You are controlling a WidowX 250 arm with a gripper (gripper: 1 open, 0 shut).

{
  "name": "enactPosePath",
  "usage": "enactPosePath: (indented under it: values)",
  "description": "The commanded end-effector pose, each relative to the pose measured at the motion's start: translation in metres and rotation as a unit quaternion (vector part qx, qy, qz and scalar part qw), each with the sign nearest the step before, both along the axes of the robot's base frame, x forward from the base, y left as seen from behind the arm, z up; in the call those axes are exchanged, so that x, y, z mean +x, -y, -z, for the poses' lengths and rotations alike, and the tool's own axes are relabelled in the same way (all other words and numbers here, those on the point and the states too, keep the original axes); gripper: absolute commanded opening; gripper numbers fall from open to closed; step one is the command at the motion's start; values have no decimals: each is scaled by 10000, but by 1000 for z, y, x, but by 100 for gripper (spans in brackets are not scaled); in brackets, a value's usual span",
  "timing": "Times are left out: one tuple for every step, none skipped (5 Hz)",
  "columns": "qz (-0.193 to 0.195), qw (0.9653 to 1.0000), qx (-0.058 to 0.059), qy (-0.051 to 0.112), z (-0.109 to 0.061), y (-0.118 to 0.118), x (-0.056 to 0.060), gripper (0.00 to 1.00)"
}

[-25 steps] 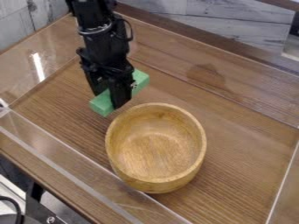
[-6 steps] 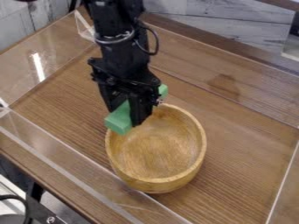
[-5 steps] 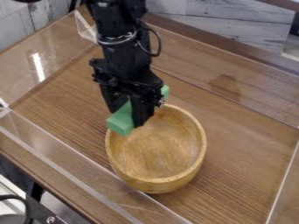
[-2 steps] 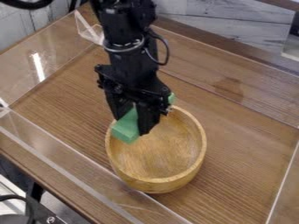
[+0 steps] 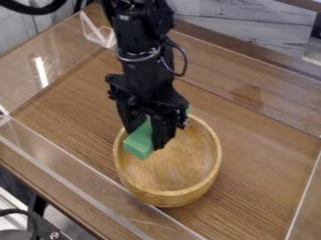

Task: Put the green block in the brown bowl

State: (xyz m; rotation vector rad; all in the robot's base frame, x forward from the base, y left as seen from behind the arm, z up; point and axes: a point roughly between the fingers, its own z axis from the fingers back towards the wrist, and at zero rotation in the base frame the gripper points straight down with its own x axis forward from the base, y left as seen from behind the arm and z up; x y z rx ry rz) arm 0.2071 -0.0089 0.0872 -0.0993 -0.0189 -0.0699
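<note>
My black gripper [image 5: 150, 138] points straight down and is shut on the green block [image 5: 139, 142], a small bright green bar held tilted between the fingers. The block hangs just inside the back left part of the brown bowl [image 5: 201, 184], a round light wooden bowl on the table, above its inner floor. The block's lower end [image 5: 137, 148] shows in front of the fingers; its upper end is hidden behind them.
The bowl sits on a wood-grain table [image 5: 251, 103] with clear plastic walls along the left [image 5: 38, 70] and front [image 5: 75, 183] sides. A pale stone wall [image 5: 269, 28] lies beyond the far edge.
The gripper, still shut on the green block, has moved right and slightly down, carrying the block from above the bowl's left rim to inside the bowl's opening.
</note>
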Motion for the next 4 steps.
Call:
enactPosePath:
  values:
    - [-12, 9998, 27, 212, -8, 3, 2, 0]
    - [-31, 9998, 34, 213, -7, 7, 2, 0]
    - [-46, 9997, 45, 216, -5, 12, 1, 0]
    - [-60, 9997, 56, 213, -3, 15, 1, 0]
